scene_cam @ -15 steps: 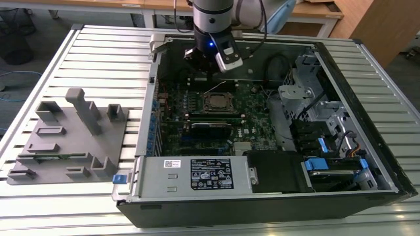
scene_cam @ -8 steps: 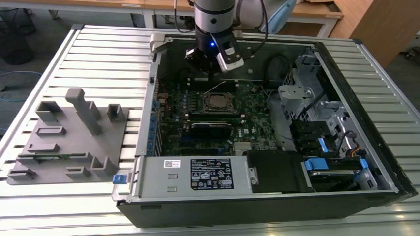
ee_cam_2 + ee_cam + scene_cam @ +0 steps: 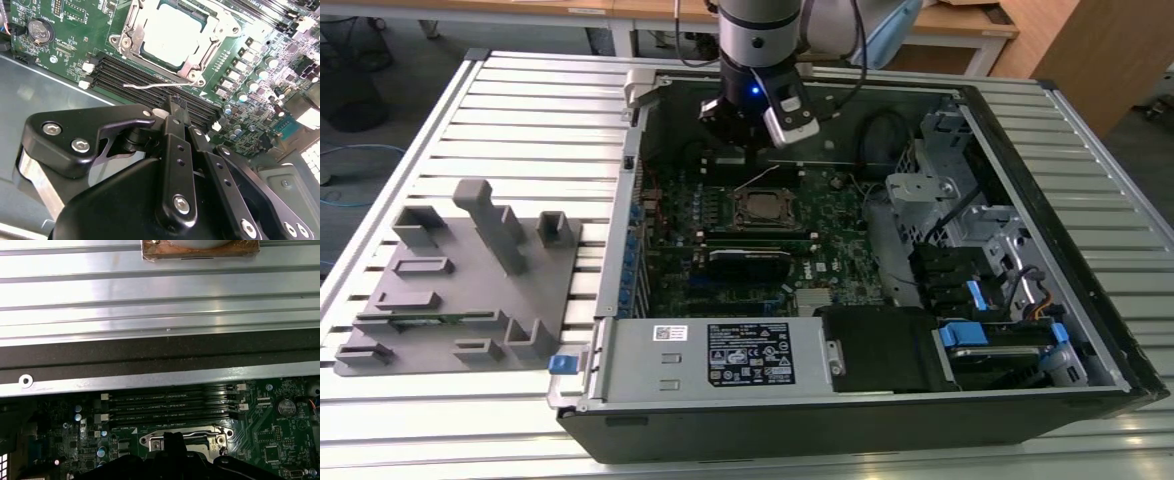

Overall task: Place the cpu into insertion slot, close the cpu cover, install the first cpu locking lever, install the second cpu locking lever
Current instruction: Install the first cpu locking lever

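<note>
Cpu (image 3: 172, 32) seated under closed cover (image 3: 197, 65), top centre of second wrist view. My gripper (image 3: 177, 104) clenched, empty, near loose lever (image 3: 150, 85). First-lever step imo: wire needs pushing down & hooking.

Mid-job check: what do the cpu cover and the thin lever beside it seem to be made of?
The cpu cover looks like stamped bare metal, silvery and glossy, with glare on its edges. The lever looks like thin bent steel wire, bright grey with a highlight along it; the alloy can't be told.
</note>
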Tool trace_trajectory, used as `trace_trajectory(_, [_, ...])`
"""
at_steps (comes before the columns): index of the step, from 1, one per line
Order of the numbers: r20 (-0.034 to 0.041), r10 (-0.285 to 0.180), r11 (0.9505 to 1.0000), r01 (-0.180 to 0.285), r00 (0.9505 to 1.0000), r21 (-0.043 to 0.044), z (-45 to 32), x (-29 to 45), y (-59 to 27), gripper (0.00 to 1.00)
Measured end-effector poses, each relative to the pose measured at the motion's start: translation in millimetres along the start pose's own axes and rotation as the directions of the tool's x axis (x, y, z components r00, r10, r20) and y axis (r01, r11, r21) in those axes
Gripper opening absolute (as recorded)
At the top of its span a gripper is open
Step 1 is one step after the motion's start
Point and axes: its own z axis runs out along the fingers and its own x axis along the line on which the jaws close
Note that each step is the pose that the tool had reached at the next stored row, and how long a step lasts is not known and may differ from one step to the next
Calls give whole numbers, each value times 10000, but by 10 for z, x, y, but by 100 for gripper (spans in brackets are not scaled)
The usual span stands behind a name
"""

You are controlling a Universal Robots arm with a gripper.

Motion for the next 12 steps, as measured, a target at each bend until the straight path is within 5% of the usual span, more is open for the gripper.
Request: trace_trajectory(12, [-1,4,10000,-4,10000,4,82,-7,-12,10])
